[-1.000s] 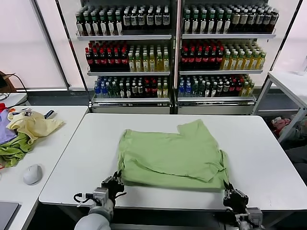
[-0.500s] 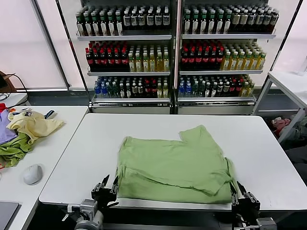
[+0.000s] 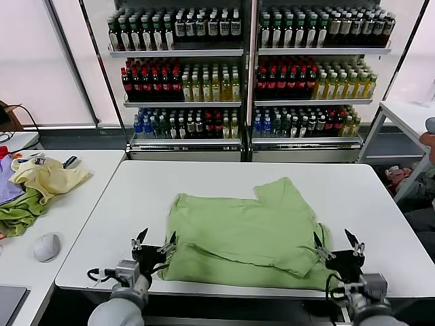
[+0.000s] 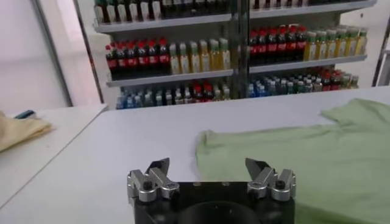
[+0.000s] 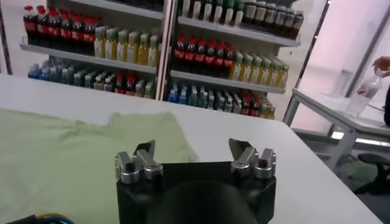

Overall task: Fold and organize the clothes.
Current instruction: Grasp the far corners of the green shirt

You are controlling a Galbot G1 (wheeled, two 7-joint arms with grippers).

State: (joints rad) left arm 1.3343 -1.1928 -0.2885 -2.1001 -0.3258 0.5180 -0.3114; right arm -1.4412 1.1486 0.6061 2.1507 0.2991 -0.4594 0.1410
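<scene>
The light sage-green polo shirt lies partly folded and flat on the white table, with one sleeve sticking out at the far side. It also shows in the left wrist view and the right wrist view. My left gripper is open and empty at the shirt's near left corner, just above the table's front edge. My right gripper is open and empty at the shirt's near right corner. Neither gripper holds the fabric. In the wrist views both the left gripper and the right gripper stand wide apart.
A second table on the left carries a pale yellow garment, a darker olive-green cloth and a computer mouse. Shelves of bottles stand behind. Another white table is at the far right.
Both grippers have let go of the shirt's near edge and opened. They first drew back toward the front edge and now stand raised at the near corners. The shirt has settled flatter.
</scene>
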